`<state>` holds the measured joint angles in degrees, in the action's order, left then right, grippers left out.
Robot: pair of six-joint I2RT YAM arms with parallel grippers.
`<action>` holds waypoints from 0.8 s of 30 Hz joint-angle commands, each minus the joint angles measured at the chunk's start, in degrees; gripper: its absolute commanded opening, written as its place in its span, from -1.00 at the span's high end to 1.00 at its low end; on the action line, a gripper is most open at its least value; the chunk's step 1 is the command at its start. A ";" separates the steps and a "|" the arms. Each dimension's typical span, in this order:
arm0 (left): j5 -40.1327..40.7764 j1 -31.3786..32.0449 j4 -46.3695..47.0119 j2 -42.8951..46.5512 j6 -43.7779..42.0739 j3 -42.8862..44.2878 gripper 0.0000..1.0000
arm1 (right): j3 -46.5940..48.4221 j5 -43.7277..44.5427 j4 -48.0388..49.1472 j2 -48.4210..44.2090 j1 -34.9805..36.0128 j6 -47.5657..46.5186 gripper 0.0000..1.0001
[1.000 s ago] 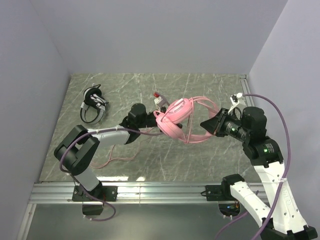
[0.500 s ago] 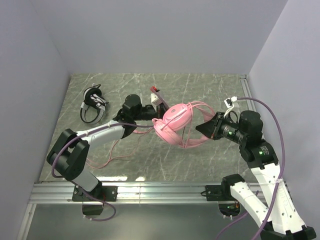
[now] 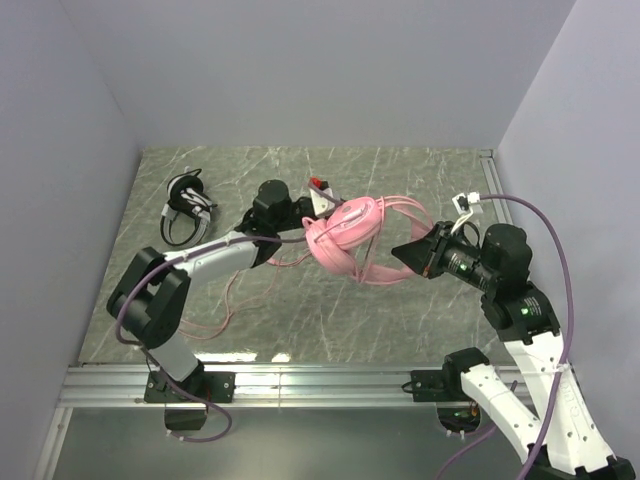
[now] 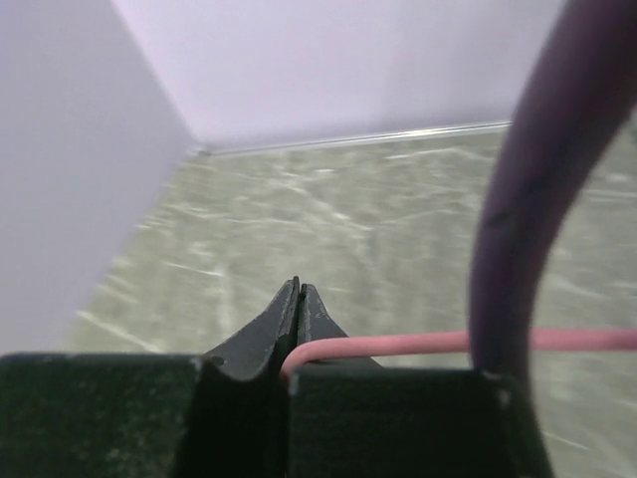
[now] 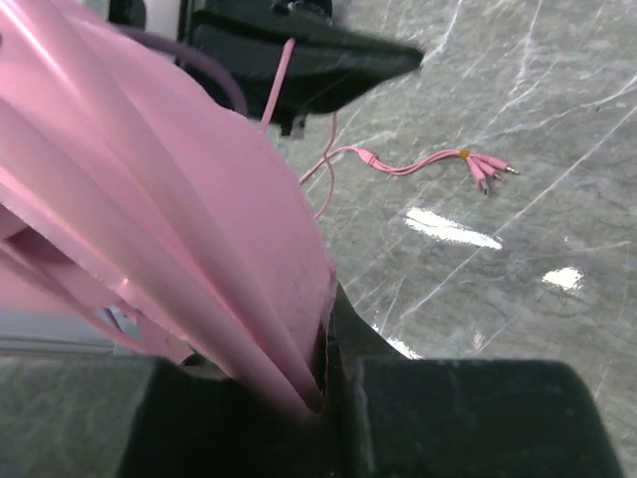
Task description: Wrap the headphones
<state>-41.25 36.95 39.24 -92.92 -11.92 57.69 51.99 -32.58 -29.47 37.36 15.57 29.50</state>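
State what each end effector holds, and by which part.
The left end effector pinches the pink cable partway along its length. The right end effector clamps the pink headset by its headband.

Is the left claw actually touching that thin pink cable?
Touching. The left wrist view shows the left gripper shut, with the pink cable pinched between its fingers.

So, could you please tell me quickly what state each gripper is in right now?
Left gripper: closed, pinching the pink cable.
Right gripper: closed on the pink headset, gripping its band.
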 commanded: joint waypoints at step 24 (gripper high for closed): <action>2.31 -0.40 12.28 6.96 20.27 -10.58 0.92 | 1.01 2.78 18.38 2.62 4.64 12.69 1.00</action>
<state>-40.60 33.56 49.47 -89.76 1.41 47.77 51.00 -31.75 -23.59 39.31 19.75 38.52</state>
